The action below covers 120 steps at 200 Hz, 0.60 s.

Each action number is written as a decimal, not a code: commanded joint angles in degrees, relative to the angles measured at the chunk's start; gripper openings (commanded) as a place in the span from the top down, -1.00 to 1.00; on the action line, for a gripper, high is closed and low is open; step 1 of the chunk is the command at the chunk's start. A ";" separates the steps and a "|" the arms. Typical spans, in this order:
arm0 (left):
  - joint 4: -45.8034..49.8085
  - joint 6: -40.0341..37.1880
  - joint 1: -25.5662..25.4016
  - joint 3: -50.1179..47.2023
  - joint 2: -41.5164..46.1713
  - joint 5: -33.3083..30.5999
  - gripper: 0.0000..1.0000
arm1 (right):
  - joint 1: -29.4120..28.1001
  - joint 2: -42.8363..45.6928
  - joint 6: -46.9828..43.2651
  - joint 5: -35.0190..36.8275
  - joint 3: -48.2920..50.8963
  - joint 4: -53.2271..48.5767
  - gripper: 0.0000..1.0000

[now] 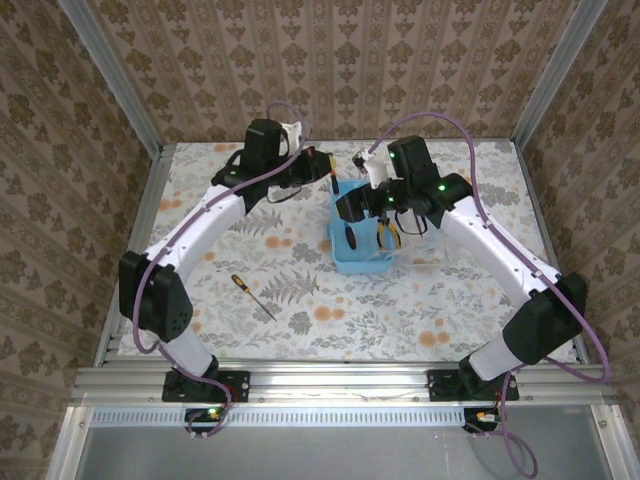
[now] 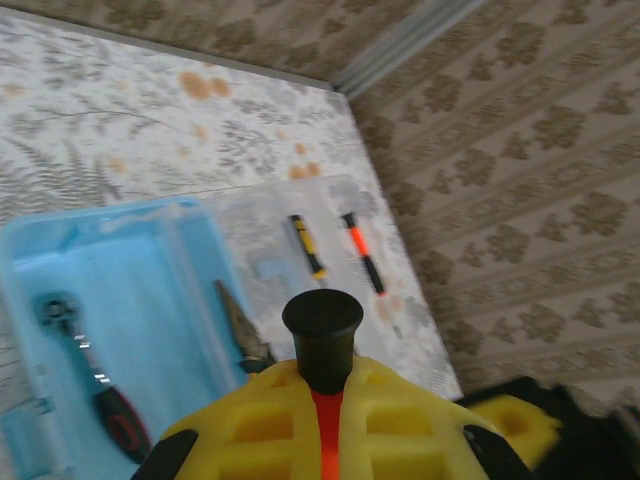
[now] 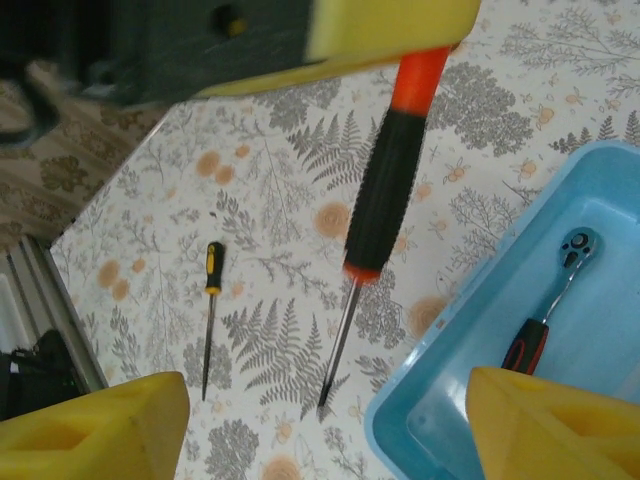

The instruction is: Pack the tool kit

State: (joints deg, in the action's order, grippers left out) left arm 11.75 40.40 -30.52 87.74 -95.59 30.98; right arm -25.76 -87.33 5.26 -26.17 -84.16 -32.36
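The tool kit's light-blue case (image 1: pixel 345 262) lies open mid-table. In it lie a ratchet with a red-black handle (image 2: pixel 100 385) and pliers (image 2: pixel 243 335). My left gripper (image 1: pixel 322 165) is shut on a red-black screwdriver (image 1: pixel 335 185), which hangs tip down just left of the case's far corner. In the left wrist view its black cap (image 2: pixel 322 318) sticks out between the yellow fingers (image 2: pixel 250 430). My right gripper (image 3: pixel 320 385) stands open, its fingers wide on either side of that screwdriver (image 3: pixel 385 190) without touching it. The case rim (image 3: pixel 470 340) lies below right.
A yellow-black screwdriver (image 1: pixel 253 296) lies loose on the floral table, left of the case. On the clear lid (image 2: pixel 290 215) beside the case rest a yellow-black tool (image 2: pixel 307 245) and a red-black one (image 2: pixel 362 253). Wallpapered walls and metal rails ring the table.
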 commanded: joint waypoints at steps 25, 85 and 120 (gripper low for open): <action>-5.60 4.25 -1.33 -2.14 5.06 4.61 1.00 | -0.08 -2.14 1.76 -1.69 -3.13 4.06 -0.12; -6.30 4.20 -2.44 -4.82 6.65 5.49 1.00 | -0.43 -2.58 2.74 -1.66 -3.89 5.53 0.35; -5.54 3.53 -2.52 -5.00 6.47 5.07 1.00 | -0.61 -2.50 2.75 -1.66 -4.48 5.12 0.75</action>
State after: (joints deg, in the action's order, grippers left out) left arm 6.76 43.79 -32.56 83.15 -90.48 34.20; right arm -26.26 -89.45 8.01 -27.40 -86.54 -28.82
